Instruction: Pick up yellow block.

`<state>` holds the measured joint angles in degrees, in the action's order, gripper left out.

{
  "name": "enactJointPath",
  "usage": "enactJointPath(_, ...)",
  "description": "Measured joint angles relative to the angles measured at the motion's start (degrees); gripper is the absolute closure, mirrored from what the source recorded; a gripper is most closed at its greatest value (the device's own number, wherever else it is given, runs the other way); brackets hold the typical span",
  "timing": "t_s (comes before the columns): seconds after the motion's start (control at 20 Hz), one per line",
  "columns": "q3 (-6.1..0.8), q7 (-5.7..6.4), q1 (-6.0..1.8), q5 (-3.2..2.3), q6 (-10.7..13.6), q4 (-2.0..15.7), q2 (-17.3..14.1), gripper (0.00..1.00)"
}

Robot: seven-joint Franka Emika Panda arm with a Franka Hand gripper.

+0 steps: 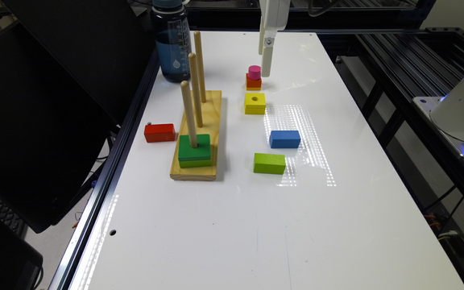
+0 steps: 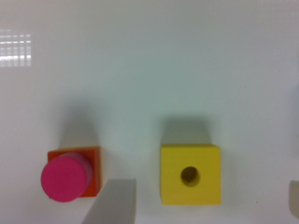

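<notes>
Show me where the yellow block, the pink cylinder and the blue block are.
yellow block (image 2: 190, 174): wrist view, on its top face beside the centre hole.
pink cylinder (image 2: 64, 178): wrist view, on its round top, standing on the orange block.
blue block (image 1: 284, 139): exterior view, middle of the block.

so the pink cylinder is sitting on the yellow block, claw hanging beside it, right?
Wrong block. The exterior view shows the pink cylinder on the small orange block; the yellow block lies bare next to it. The claw does hang beside the cylinder.
</notes>
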<state>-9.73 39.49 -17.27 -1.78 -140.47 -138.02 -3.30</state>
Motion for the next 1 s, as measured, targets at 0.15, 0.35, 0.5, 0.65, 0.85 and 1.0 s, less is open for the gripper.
enactJointPath(0.15, 0.01, 0.01, -0.15, -0.38, -2.4, -0.06, -2.6, 0.00)
enactJointPath(0.35, 0.02, 0.04, -0.45, -0.96, -4.7, 0.03, -4.9, 0.00)
enactJointPath(0.5, 0.02, 0.04, -0.46, -0.97, -4.7, 0.05, -4.8, 0.00)
enactJointPath(0.65, 0.02, 0.04, -0.46, -0.97, -4.7, 0.04, -4.8, 0.00)
enactJointPath(0.85, 0.02, 0.04, -0.52, -1.08, -6.0, -0.01, -6.5, 0.00)
enactJointPath(1.0, 0.07, 0.04, -0.56, -1.23, -7.5, -0.01, -8.1, 0.00)
